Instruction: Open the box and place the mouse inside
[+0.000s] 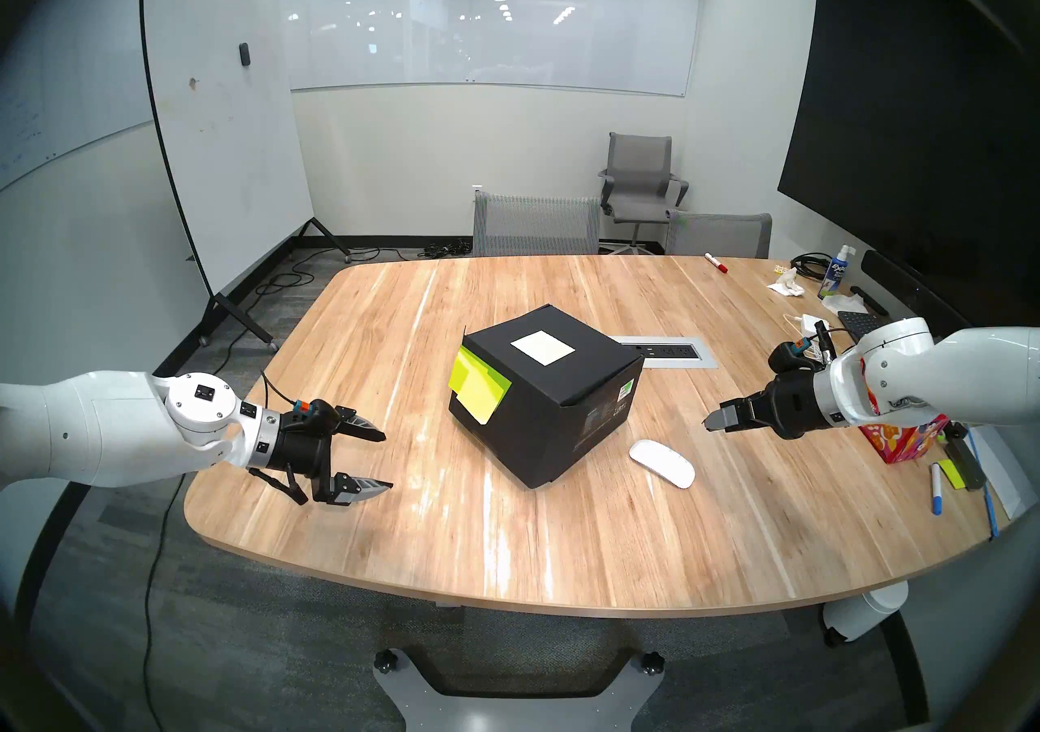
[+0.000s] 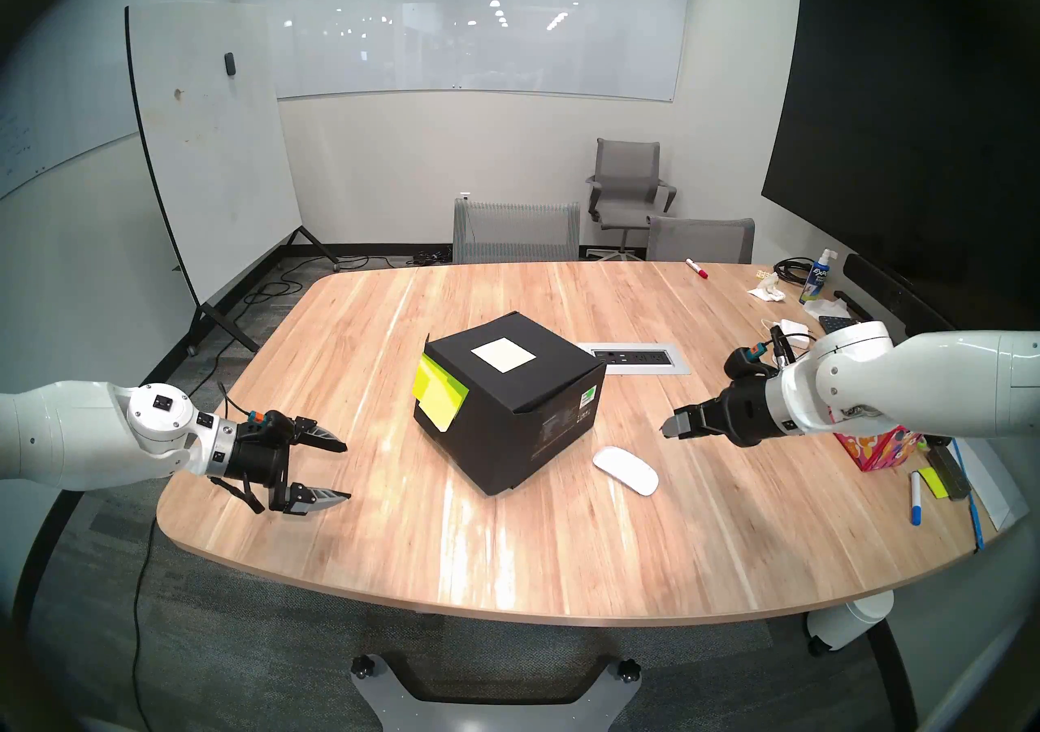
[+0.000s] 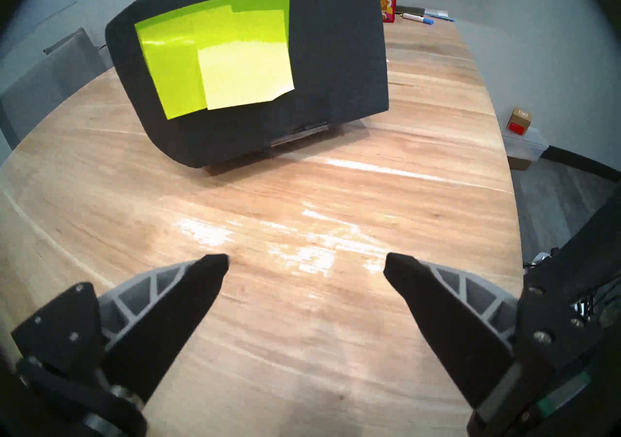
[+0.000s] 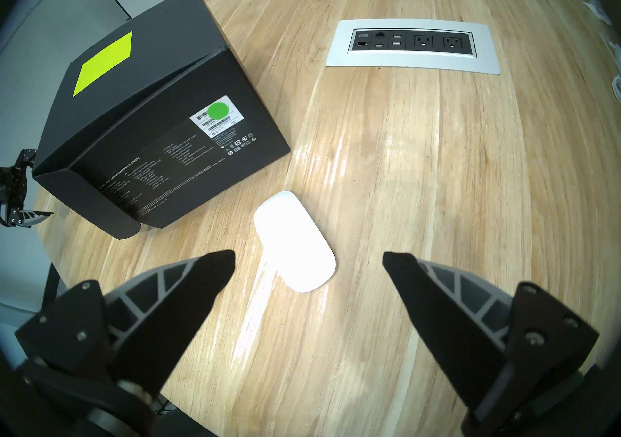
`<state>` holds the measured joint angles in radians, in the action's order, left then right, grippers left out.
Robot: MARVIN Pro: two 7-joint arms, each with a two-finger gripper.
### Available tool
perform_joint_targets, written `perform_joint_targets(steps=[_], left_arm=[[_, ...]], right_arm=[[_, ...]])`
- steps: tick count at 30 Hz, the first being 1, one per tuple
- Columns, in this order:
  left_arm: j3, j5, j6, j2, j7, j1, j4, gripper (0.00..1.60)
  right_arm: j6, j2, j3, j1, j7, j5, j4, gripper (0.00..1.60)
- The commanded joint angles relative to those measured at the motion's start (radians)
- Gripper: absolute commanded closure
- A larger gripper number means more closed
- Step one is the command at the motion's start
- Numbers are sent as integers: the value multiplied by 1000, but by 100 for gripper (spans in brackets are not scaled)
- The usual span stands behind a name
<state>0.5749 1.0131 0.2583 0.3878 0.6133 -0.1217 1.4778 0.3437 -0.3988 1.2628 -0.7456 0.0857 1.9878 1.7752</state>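
The black box [image 1: 546,404] stands shut in the middle of the wooden table [image 1: 506,545]. It has a white label on top and yellow-green sticky notes [image 1: 478,390] on its left face. The white mouse [image 1: 661,463] lies flat on the table just right of the box. My left gripper [image 1: 388,460] hovers open and empty to the left of the box, facing the sticky notes [image 3: 218,53]. My right gripper [image 1: 712,421] is open and empty above the table, just right of the mouse [image 4: 295,241], which lies ahead of its fingertips in the right wrist view. The box [image 4: 151,123] is beyond on the left.
A silver outlet panel [image 1: 669,352] is set into the table behind the box. A red floral tissue box [image 1: 906,435], markers, a spray bottle [image 1: 834,277] and a white adapter [image 1: 810,322] crowd the right edge. Grey chairs [image 1: 534,224] stand at the far side.
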Motion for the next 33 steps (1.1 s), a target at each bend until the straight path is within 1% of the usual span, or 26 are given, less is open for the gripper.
perform_joint_targets(steps=[1, 5, 9, 10, 14, 15, 21, 27, 33], left_arm=[[-4, -33, -70, -14, -76, 30, 81, 0], [-6, -25, -147, 8, -97, 34, 107, 0], [-10, -18, -197, 26, -105, 35, 122, 0], [-10, -18, -197, 26, -105, 35, 122, 0], [-12, -4, -263, 45, -117, 37, 136, 0], [-12, -4, -263, 45, -117, 37, 136, 0], [-22, 38, -352, 82, -141, 38, 148, 0], [-34, 83, -386, 95, -169, 27, 162, 0], [-44, 125, -358, 104, -191, 3, 165, 0]], right_arm=[[-1, -1, -7, -13, -2, -2, 2, 0], [-1, -1, -7, -13, -2, -2, 2, 0], [-1, -1, -7, -13, -2, -2, 2, 0], [-1, -1, -7, -13, -2, -2, 2, 0], [-1, -1, -7, -13, -2, -2, 2, 0], [-1, -1, -7, -13, -2, -2, 2, 0], [-1, -1, -7, -13, -2, -2, 2, 0], [-1, -1, -7, -13, -2, -2, 2, 0], [-1, -1, -7, -13, -2, -2, 2, 0]])
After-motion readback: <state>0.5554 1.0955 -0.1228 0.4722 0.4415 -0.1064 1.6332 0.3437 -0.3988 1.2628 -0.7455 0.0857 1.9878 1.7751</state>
